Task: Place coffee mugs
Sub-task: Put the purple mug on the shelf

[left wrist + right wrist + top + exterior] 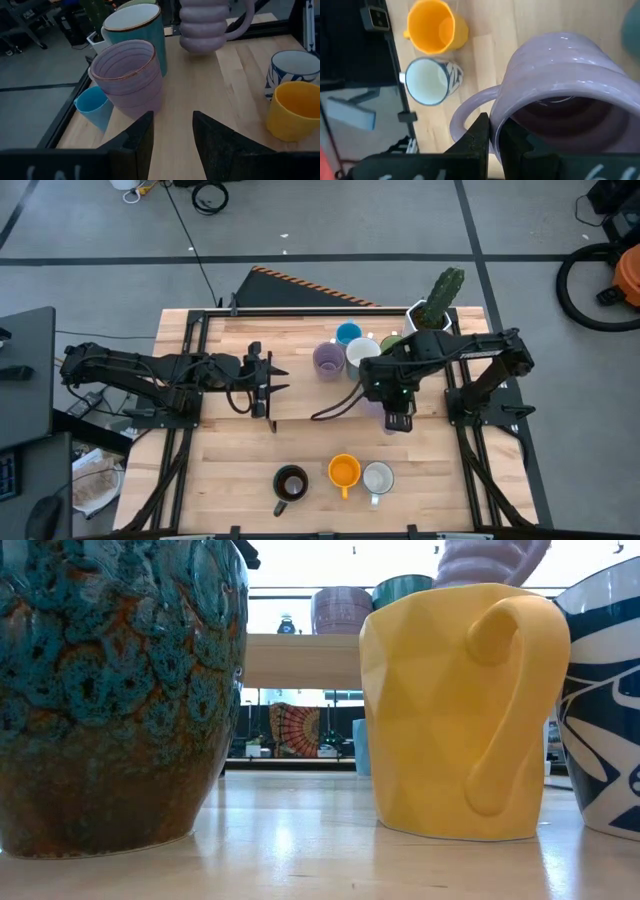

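Overhead, the right gripper [495,145] pinches the rim of a ridged lavender mug [560,85], carrying it above the table [230,470] toward the front row of mugs. The left gripper [172,132] waits half open nearby.

Two dark six-joint arms, matte black throughout

The left arm [150,370] and right arm [450,355] were black, built of slim boxy links with thicker joint housings; a dark cable looped out from the right arm's wrist. The left gripper [172,137] ended in two tapered black fingers; the right gripper [492,135] showed narrow black fingers, with faint pale lettering on both wrist housings.
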You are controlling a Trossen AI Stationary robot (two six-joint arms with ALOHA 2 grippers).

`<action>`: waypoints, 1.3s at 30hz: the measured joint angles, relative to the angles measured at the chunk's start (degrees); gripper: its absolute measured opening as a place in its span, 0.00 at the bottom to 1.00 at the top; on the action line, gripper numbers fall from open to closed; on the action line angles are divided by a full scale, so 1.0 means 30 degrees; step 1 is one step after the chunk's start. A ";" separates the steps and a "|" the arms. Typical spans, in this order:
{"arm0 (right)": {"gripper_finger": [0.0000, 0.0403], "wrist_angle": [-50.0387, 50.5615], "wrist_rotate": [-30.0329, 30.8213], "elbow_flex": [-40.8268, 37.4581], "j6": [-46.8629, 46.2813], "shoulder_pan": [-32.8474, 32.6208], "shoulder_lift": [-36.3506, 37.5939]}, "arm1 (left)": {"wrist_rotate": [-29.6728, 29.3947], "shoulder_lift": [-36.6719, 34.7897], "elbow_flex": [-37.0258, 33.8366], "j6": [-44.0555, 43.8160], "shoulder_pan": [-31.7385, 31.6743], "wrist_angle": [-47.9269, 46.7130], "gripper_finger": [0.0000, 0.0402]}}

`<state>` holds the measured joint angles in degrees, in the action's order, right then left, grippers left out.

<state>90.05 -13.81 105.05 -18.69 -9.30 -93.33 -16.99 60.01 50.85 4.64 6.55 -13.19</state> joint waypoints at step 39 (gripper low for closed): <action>0.22 0.0105 0.1676 -0.3559 -0.0496 0.1320 0.2248 | -0.0335 -0.0007 0.0000 -0.0124 0.0007 0.0015 0.35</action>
<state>90.36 -8.78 94.37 -20.17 -5.34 -86.59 -18.00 59.99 50.85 4.27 6.57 -13.15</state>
